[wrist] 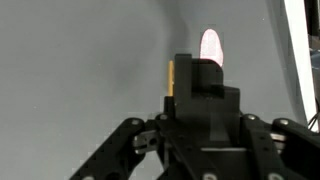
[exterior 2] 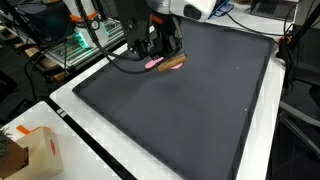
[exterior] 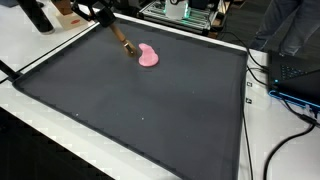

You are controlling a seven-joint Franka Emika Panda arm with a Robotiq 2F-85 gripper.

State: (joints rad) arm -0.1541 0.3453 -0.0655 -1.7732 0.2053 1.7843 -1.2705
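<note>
On mat (exterior: 150,110), rounded pink blob (exterior: 148,56)

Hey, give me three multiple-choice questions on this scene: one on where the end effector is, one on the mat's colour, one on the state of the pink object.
1. The end effector is above:
A. the mat
B. a sink
C. a shelf

2. The mat is:
A. green
B. dark grey
C. red

3. The pink object is:
A. hanging off the table
B. lifted in the air
C. lying on the mat

Answers:
1 A, both exterior views show it over the mat.
2 B, its surface reads dark grey.
3 C, it rests flat on the mat beside the end effector.
</note>
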